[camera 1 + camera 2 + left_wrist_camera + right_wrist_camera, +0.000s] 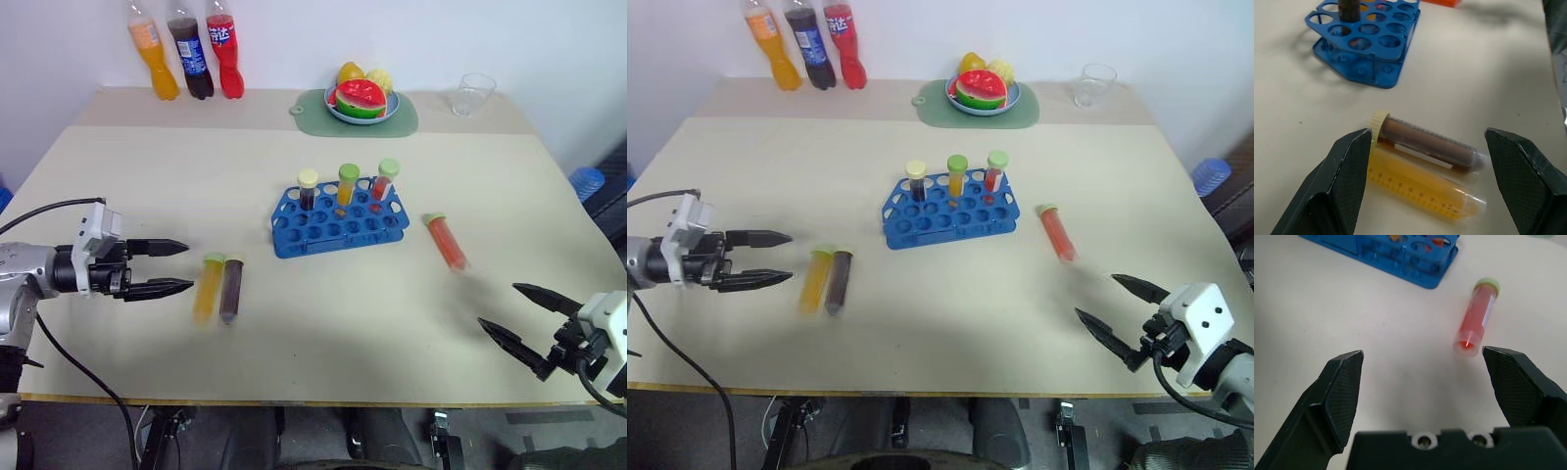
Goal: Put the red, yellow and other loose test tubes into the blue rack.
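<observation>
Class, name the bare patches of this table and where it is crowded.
Bare: the beige table between soda bottles and blue plastic rack; also the near edge between both grippers. Crowded: around the rack, with loose tubes on both sides.

Head stereo overhead, wrist views close, sharing blue rack (339,217)
</observation>
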